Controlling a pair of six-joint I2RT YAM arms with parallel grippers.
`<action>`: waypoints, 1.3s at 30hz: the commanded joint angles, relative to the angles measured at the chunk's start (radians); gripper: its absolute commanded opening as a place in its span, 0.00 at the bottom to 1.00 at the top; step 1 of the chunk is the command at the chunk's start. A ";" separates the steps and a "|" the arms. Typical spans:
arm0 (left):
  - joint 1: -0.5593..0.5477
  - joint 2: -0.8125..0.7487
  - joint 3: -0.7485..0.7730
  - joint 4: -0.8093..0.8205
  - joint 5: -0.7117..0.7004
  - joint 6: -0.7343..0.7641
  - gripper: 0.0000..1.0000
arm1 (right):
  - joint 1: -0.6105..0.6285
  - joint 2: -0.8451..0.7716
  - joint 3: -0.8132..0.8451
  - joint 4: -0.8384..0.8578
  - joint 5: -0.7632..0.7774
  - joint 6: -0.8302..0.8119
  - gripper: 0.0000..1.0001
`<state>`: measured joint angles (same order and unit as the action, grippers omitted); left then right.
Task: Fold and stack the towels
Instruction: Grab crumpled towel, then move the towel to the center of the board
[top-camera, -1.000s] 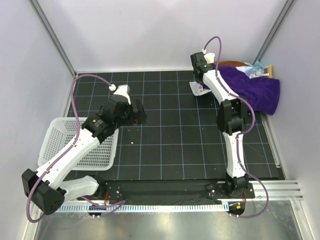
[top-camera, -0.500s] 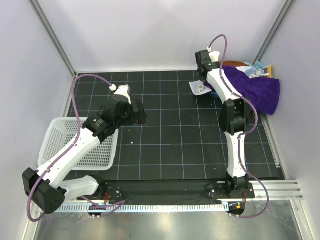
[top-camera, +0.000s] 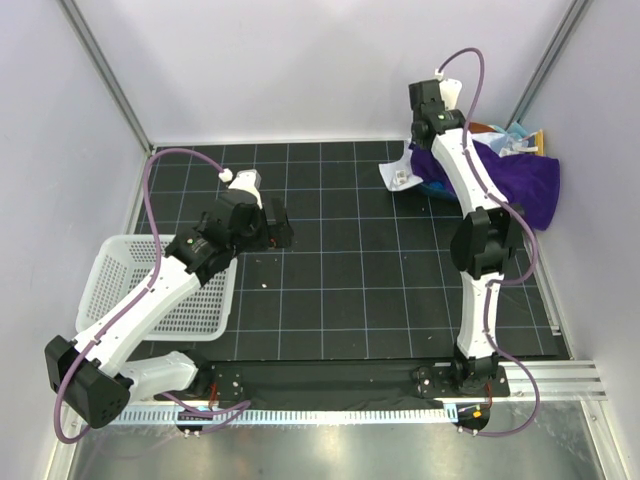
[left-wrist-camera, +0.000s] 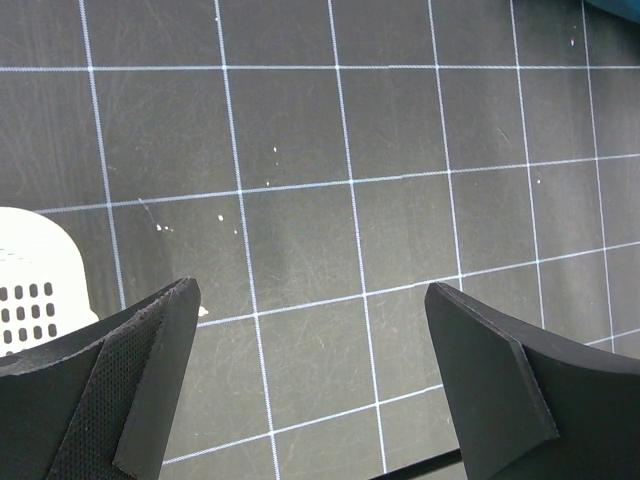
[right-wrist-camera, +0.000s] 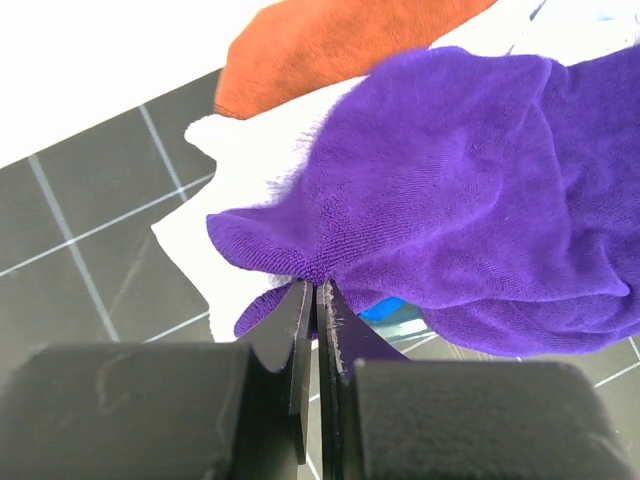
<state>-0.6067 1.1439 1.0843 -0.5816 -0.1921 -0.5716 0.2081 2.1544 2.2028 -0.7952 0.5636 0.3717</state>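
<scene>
Right jaws clamped on purple towel (right-wrist-camera: 470, 170); left jaws apart over desk (left-wrist-camera: 400, 120); best lift slowly, clear of pile (right-wrist-camera: 250, 165).

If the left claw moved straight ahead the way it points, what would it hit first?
Most likely the black gridded mat: the open left gripper faces it with nothing between.

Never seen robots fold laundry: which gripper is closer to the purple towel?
Right. The right gripper is pinched shut on the purple towel; the left gripper hangs open beside the white basket, well away.
</scene>
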 joint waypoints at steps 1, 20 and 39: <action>-0.001 -0.009 0.014 0.009 -0.020 0.004 0.99 | 0.001 -0.116 0.087 -0.024 -0.040 -0.010 0.01; 0.008 -0.067 -0.001 0.049 -0.084 -0.056 1.00 | 0.166 -0.410 0.203 -0.177 -0.194 -0.068 0.01; 0.275 -0.191 0.037 -0.078 -0.181 -0.100 1.00 | 0.940 -0.662 -0.800 0.246 -0.203 0.176 0.01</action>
<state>-0.3958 0.9585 1.0847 -0.6399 -0.4061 -0.6796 1.0458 1.5436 1.4891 -0.7048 0.3851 0.4553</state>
